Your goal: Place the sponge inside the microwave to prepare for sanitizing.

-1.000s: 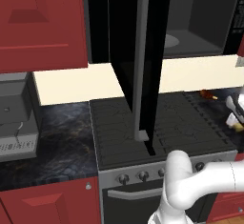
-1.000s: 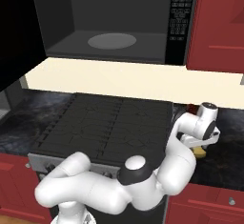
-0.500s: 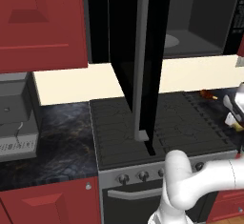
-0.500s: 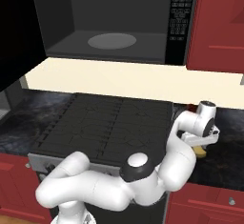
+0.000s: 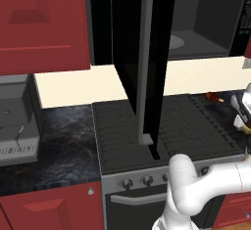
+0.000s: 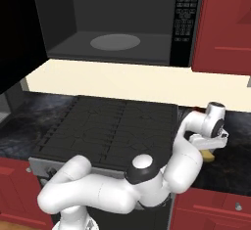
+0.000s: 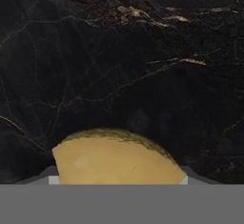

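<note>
Since the earlier frame, the white arm had shifted slightly over the right-hand bench, and the tool (image 6: 212,145) sat low over the yellow rounded sponge (image 7: 116,158). Everything else in the kitchen looked unmoved.

That sponge lay on the black marble-patterned bench (image 7: 119,51) directly under the tool, right against the camera's near edge in the hand view; in the right base view a sliver of it (image 6: 208,154) peeked out beneath the tool. The large black built-in microwave (image 6: 117,23) stood well above and to the left of the tool, its glossy door (image 5: 142,57) swung wide open and its round grey turntable (image 6: 115,41) bare. The black stove top (image 6: 112,126) lay between, just left of the tool and below the cavity.

Judging by its look, the sponge would be light, soft and squashy, not slippery or fragile; it would give under pressure, so a firm pinch across its narrow middle should serve best.

As for the tool, its tips showed on both sides of the sponge in the hand view but were too small to read from the base cameras; the jaws looked open about as wide as the sponge, but I could not tell whether they already pressed on the sponge.
</note>
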